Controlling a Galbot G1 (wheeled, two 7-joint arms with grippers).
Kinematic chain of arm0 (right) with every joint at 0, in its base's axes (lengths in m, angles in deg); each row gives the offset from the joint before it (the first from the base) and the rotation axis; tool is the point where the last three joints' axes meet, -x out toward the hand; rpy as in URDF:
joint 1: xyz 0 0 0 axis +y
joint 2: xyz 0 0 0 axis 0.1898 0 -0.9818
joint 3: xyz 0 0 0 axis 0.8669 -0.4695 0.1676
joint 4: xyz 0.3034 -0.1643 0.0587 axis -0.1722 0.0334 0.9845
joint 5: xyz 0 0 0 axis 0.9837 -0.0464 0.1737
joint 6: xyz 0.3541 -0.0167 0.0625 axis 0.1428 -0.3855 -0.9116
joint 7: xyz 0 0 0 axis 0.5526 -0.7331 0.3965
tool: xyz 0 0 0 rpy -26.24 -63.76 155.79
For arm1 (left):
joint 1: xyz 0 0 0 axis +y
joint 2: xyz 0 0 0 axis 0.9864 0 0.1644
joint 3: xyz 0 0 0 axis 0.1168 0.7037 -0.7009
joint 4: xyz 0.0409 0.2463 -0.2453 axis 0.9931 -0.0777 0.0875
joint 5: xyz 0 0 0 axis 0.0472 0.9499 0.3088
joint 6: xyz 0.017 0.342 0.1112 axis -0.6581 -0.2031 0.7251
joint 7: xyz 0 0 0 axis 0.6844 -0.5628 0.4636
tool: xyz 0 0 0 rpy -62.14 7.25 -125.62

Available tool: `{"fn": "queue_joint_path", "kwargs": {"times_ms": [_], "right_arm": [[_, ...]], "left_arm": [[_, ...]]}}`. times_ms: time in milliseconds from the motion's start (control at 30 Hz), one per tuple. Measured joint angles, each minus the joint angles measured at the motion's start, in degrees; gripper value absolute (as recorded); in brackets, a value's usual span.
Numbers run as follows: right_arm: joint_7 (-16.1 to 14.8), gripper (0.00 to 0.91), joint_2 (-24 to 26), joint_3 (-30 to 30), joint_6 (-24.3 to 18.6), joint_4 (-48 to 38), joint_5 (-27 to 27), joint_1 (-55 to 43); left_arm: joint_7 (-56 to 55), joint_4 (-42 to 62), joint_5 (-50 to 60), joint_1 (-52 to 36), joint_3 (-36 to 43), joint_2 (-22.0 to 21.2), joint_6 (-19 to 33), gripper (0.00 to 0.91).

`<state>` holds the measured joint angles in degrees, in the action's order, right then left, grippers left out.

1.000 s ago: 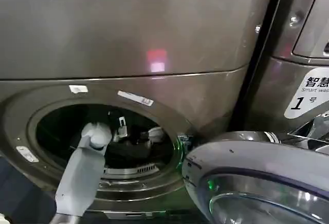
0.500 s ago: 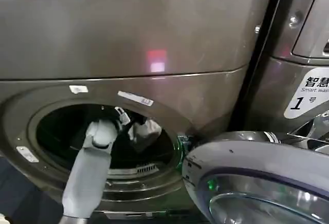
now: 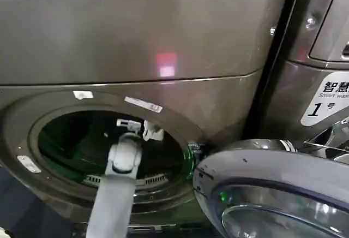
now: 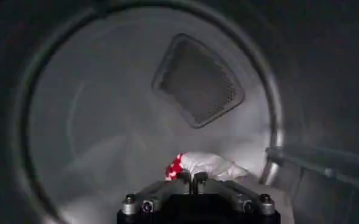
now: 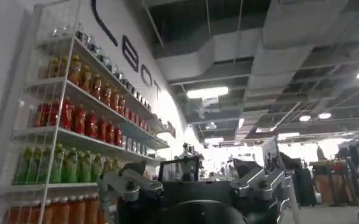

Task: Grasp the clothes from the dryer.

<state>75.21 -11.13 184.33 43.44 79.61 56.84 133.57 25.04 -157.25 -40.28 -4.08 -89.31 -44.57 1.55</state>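
The dryer [image 3: 136,36] stands in front of me with its round opening [image 3: 32,140] uncovered. My left arm reaches up into that opening. The left gripper [image 3: 137,126] is shut on a white piece of the clothes [image 3: 154,132], held near the top of the opening. In the left wrist view the left gripper [image 4: 192,178] pinches the white cloth with a red patch [image 4: 206,164], which hangs in front of the drum's back wall [image 4: 106,122]. The right gripper [image 5: 185,167] is held away from the dryer and faces the room.
The dryer's open door [image 3: 262,194] juts out at lower right, close beside the left arm. A second machine [image 3: 322,85] with a "1" label stands to the right. A vent grille [image 4: 197,79] sits in the drum's back wall. Shelves of bottles [image 5: 75,122] are in the right wrist view.
The left arm has swung to the right and drawn back toward the opening, carrying the white cloth up and outward. The dark drum floor now lies bare behind it.
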Motion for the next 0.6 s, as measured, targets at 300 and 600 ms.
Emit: {"fn": "queue_joint_path", "kwargs": {"times_ms": [300,600], "right_arm": [[-0.30,0.907,-0.03,-0.32,-0.77,-0.41,0.10,-0.29],[-0.17,0.907,-0.41,0.26,0.14,-0.25,-0.50,-0.34]], "left_arm": [[-5.28,-2.84,-4.31,4.48,-0.73,-0.49,-0.80,0.000],[-6.66,-4.05,-6.17,5.80,-1.12,0.01,-0.95,0.000]]}}
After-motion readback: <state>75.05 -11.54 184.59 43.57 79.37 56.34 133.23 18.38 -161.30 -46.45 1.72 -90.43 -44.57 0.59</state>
